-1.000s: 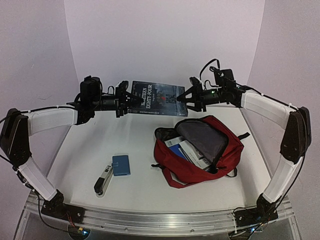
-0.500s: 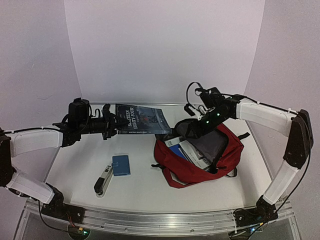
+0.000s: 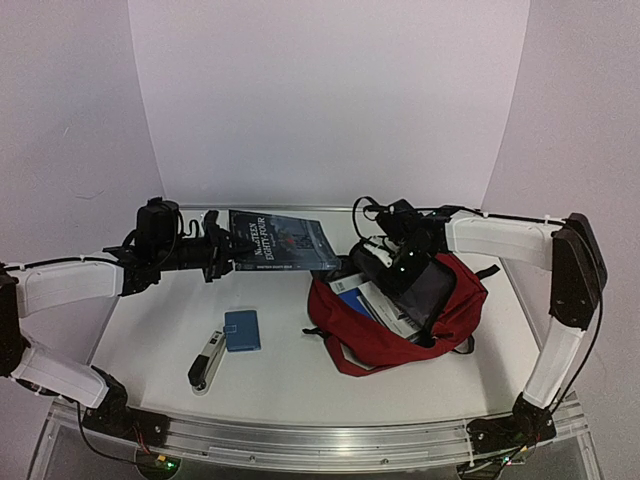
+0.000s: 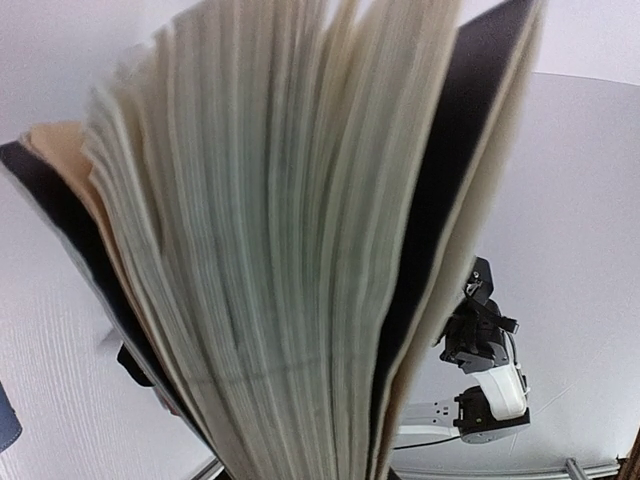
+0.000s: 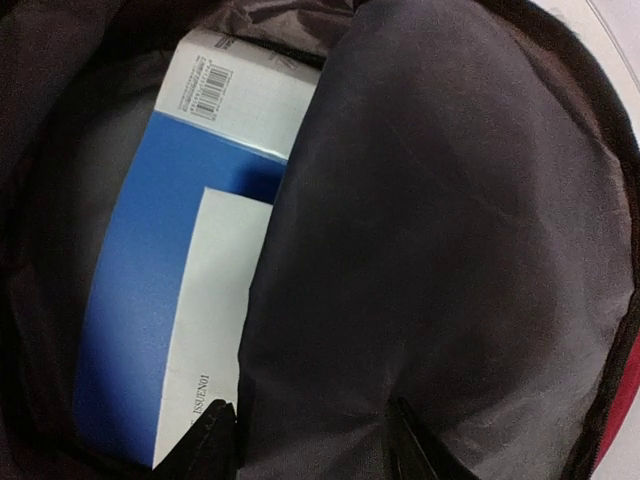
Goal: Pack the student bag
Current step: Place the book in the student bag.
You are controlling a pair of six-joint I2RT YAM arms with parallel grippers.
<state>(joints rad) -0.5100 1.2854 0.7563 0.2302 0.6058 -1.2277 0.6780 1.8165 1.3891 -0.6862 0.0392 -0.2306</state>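
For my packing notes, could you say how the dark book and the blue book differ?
The dark book is in the air, gripped by the left hand; the blue book lies inside the bag. The dark book's cover bears pale lettering; the blue book's is blue and white.

A: Where is the top camera sitting?
B: It's looking down from above the near edge over the whole bench (image 3: 290, 370)
A: The wrists?
B: Left is crowding the book (image 4: 280, 250); right is peering inside the student bag (image 5: 450, 250). The top view is sharing both
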